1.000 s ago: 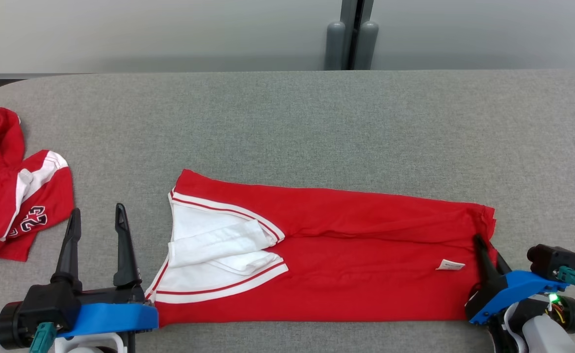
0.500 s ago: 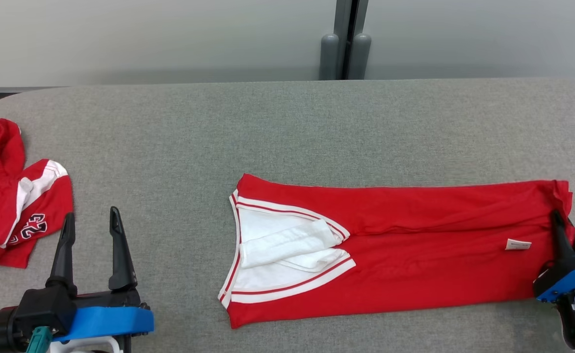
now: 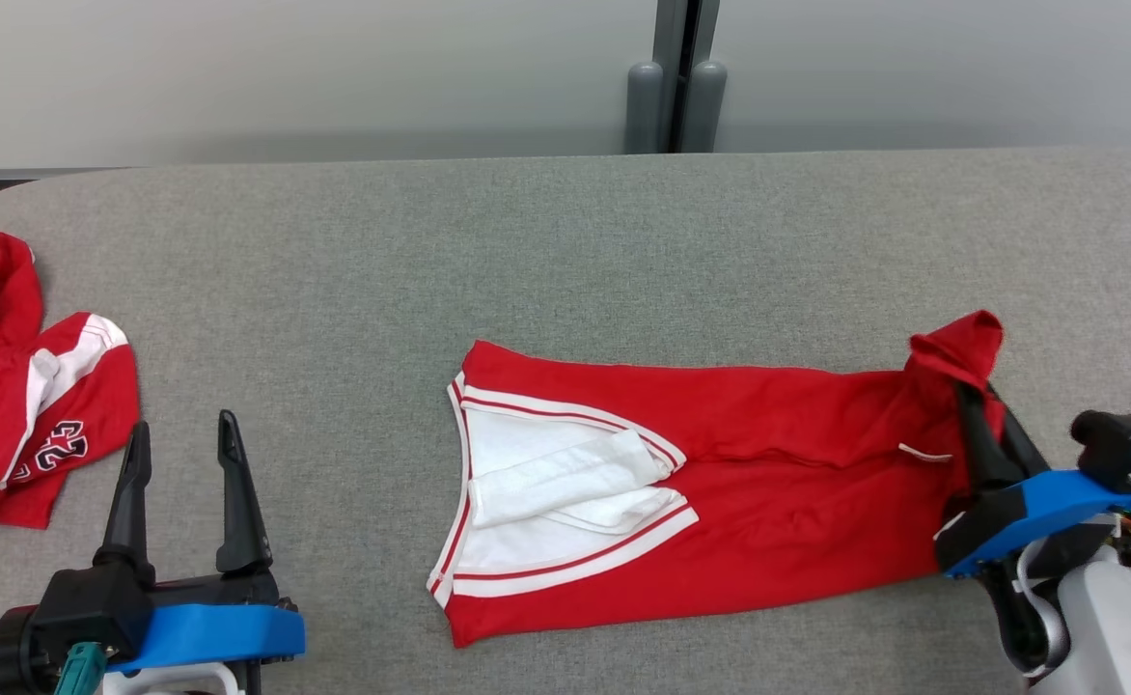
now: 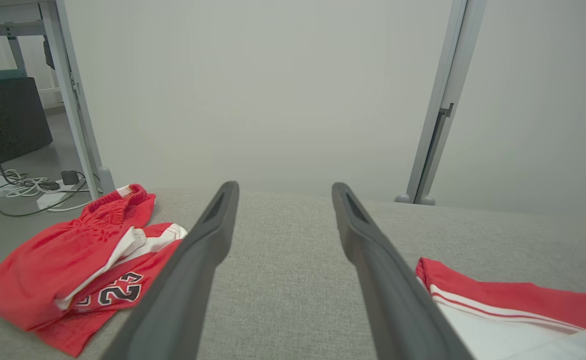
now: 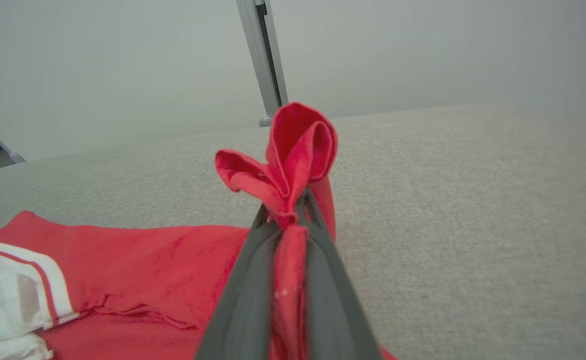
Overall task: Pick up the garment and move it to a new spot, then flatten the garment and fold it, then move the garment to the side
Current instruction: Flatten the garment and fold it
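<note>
A grey fabric-covered table takes up most of the head view, its far edge running along a pale wall at the top of the frame, where a grey post stands just right of centre.

The garment lies on the table from the lower middle of the frame out to the right. It is bright red and folded into a long, narrow band, mostly flat with a few soft creases. Its left end opens in a wide V edged with white and thin red stripes, and white inner cloth sits folded inside the V. Its right end is off the table, gathered into a small red peak that stands above the rest.

A second red garment is heaped at the left edge of the frame, well apart from the first. It has white panels and a dark number printed on it.

The right gripper comes in from the lower right. Its two dark fingers are pinched tight on the raised end of the garment, and in the right wrist view the red cloth is squeezed between them and blooms out in a curled fold above the tips.

The left gripper sits at the lower left, between the two garments, its fingers spread wide with nothing between them but bare table.

A small white label shows on the red cloth just left of the right gripper's fingers.
</note>
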### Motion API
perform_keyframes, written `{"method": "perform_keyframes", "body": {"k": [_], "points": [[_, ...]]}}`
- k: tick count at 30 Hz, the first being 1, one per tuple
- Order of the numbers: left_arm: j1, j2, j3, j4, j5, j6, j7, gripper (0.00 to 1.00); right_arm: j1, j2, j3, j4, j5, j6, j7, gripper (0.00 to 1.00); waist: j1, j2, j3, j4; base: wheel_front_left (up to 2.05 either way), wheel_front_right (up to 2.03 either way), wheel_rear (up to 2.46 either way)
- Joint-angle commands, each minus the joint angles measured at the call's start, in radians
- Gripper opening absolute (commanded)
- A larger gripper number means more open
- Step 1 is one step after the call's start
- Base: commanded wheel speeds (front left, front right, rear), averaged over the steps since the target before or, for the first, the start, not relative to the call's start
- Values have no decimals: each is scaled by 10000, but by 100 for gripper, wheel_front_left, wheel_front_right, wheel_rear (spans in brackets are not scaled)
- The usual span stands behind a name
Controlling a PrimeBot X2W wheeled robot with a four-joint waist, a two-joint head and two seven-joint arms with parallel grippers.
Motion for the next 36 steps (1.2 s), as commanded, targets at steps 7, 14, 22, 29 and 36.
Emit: {"method": "perform_keyframes", "body": {"k": [7,14,22,29,36], "points": [[-133,-21,-135,48,-99,49,-47,100,398,631,756,-1172,-243,4,454,0,0,0,36,35,0,0,0],[-286,-22,-157,173,-105,-45,-47,100,347,1128,1533,-1829,-338,3,759,0,0,0,139,133,0,0,0],[-444,-22,-329,269,-164,-38,-47,100,-141,1466,2713,-1779,-186,4,689,0,0,0,243,316,0,0,0],[-590,-21,-465,362,-213,-53,-47,100,-772,1501,3925,-1506,378,3,507,0,0,0,393,516,0,0,0],[-807,-21,-670,443,-263,-44,-47,100,-1498,1504,4681,-937,907,4,189,0,0,0,617,724,0,0,0]]}}
